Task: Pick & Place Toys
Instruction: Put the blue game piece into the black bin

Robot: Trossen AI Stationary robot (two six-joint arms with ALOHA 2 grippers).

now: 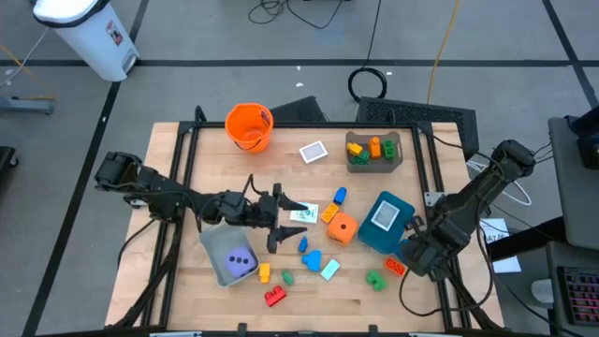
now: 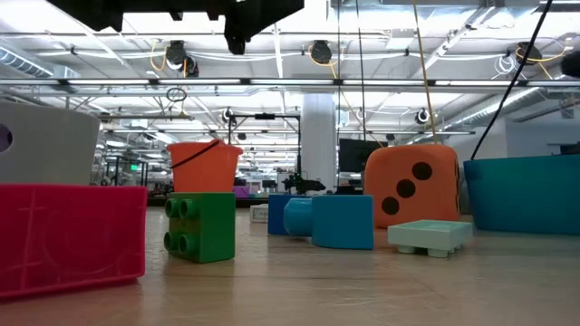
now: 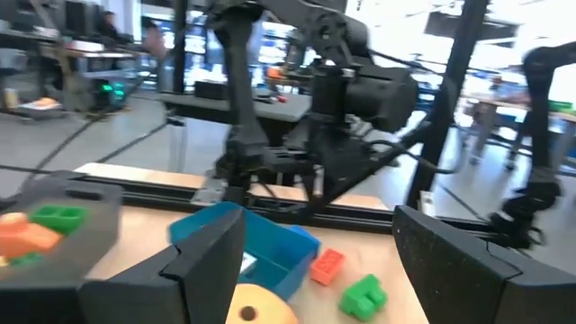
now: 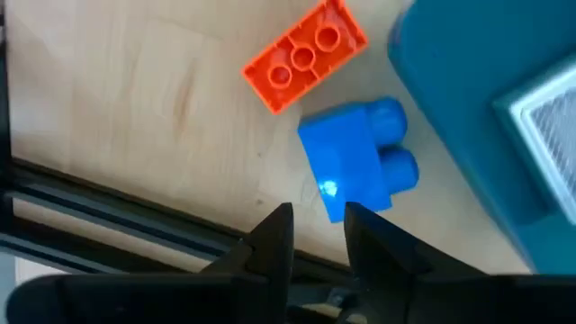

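Small bright toys lie across the wooden table: an orange die, blue blocks, a red block and white cards. A purple die lies in a grey bin. My right gripper points down beside the teal bin, part shut above a blue block. An orange brick lies on the table just beyond. My left gripper hovers level over the table's middle, open and with nothing in it, pointing toward the table's right edge. My right gripper holds nothing between the free ends of its two fingers. The fingers come from above, pointing down. The block lies on the table below them with its two studs turned sideways toward the teal bin.
A grey bin holding several blocks stands at the far right, an orange bucket at the far edge. The teal bin holds a card. A green block lies near the orange brick. A black frame rail runs along the table's right edge.
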